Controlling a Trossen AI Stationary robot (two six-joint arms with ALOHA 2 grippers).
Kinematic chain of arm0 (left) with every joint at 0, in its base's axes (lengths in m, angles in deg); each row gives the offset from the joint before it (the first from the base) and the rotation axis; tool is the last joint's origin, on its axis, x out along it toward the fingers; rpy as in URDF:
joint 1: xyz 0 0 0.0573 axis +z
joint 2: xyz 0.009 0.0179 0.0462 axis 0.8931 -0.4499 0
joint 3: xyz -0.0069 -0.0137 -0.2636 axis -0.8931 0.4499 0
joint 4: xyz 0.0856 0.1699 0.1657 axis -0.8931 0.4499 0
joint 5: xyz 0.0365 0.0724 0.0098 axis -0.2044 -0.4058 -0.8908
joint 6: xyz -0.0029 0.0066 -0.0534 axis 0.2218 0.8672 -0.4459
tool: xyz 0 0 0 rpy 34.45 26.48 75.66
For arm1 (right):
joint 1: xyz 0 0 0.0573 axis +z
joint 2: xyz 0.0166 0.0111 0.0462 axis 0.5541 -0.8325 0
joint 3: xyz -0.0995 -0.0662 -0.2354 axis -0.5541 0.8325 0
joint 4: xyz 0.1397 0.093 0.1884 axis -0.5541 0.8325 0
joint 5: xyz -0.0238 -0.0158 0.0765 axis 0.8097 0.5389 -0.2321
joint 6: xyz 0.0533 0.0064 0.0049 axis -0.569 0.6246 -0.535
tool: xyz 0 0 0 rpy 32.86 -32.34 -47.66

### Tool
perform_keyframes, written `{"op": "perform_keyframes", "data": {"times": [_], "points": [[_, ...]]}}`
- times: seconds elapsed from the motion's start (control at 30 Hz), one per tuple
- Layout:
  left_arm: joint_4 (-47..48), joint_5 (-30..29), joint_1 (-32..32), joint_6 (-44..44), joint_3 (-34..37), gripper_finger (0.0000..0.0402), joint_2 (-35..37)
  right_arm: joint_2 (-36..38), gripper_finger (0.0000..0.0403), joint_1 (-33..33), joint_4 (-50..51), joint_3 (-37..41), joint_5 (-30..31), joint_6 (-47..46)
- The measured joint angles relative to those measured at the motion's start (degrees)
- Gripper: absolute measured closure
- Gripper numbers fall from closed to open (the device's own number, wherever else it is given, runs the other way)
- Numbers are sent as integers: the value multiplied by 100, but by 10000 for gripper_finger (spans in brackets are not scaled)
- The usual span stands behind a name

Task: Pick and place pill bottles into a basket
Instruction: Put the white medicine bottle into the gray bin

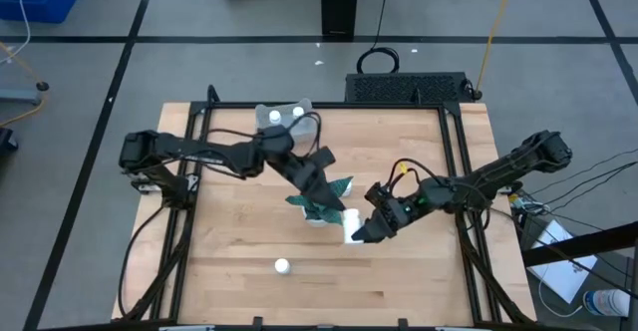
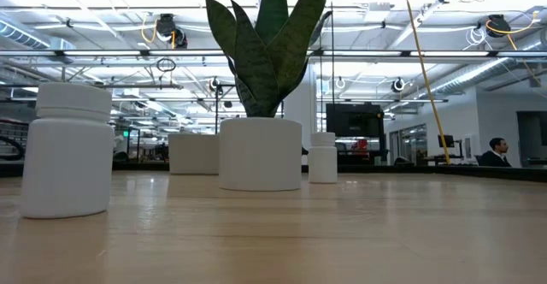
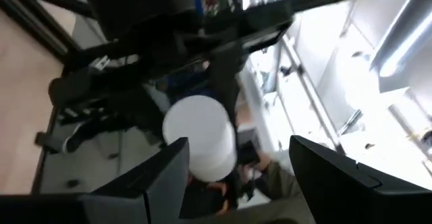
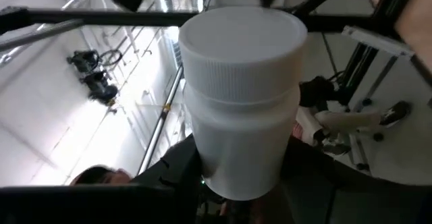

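From above, the left arm is covering part of the basket [image 1: 267, 115] and much of the plant [image 1: 324, 197] — its tool is in plain view above the leaves. The right tool [image 1: 356, 233] is masking part of its pill bottle [image 1: 351, 227]. In the low view, the picture's top edge is cutting off the leaf tips.

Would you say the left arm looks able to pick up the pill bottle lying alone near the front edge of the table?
Probably not yet: the left end effector seems to be reaching for the pill bottle in the right one, though bare table surrounds the lone bottle.
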Motion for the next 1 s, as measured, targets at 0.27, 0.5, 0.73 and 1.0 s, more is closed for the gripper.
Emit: {"op": "perform_keyframes", "data": {"times": [0.27, 0.5, 0.73, 1.0], "points": [[1214, -172, -38, 691, -393, 140, -87, 4, 249, 94, -34, 0, 76, -33], [1108, -319, -196, 669, -395, 140, -88, 1, 249, 5, 309, 0, -38, -14], [1332, -707, -344, 839, -397, 140, -149, 4, 249, -66, 204, 0, -58, -39], [1207, -775, -335, 820, -397, 140, -149, -274, 249, -105, 147, -2, -220, -184]]}}
